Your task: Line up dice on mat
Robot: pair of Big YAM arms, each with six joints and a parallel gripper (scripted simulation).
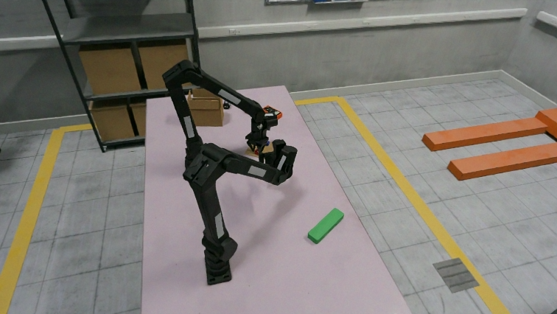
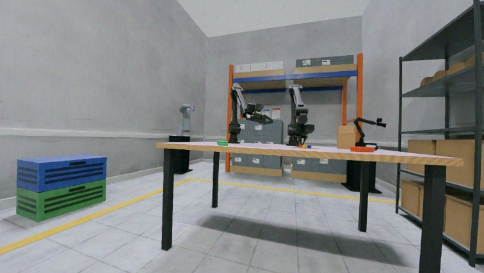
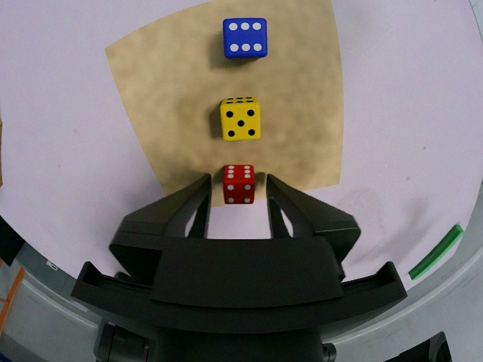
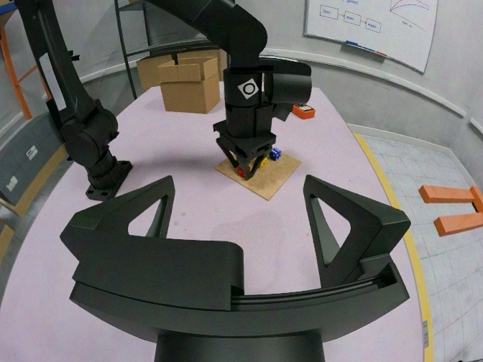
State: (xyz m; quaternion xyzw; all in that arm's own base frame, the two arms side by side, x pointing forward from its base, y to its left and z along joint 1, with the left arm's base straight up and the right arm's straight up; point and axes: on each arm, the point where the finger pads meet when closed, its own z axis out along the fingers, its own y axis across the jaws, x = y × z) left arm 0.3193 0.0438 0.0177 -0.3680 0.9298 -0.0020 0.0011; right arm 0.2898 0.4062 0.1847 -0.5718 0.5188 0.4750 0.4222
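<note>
A red die [image 3: 238, 190] [image 4: 241, 171] stands near one edge of the tan mat [image 3: 152, 89] [image 4: 268, 187], four pips on its top face. A yellow die [image 3: 240, 123] [image 4: 263, 162] shows five on top at mid-mat. A blue die [image 3: 244, 37] [image 4: 275, 154] shows six on top farther along. The three look roughly in a row in the left wrist view. My left gripper [image 3: 238, 181] is open around the red die, with a gap on each side. Whether the die is fully flat is hard to tell. My right gripper [image 2: 270, 120] is wide open and empty, off the mat and raised.
A green block [image 1: 326, 225] [image 3: 435, 253] lies on the table [image 1: 175, 234] well away from the mat. A cardboard box [image 1: 205, 113] [image 4: 190, 93] and an orange meter [image 4: 303, 110] stand beyond the mat. The two arms are close together in the top view.
</note>
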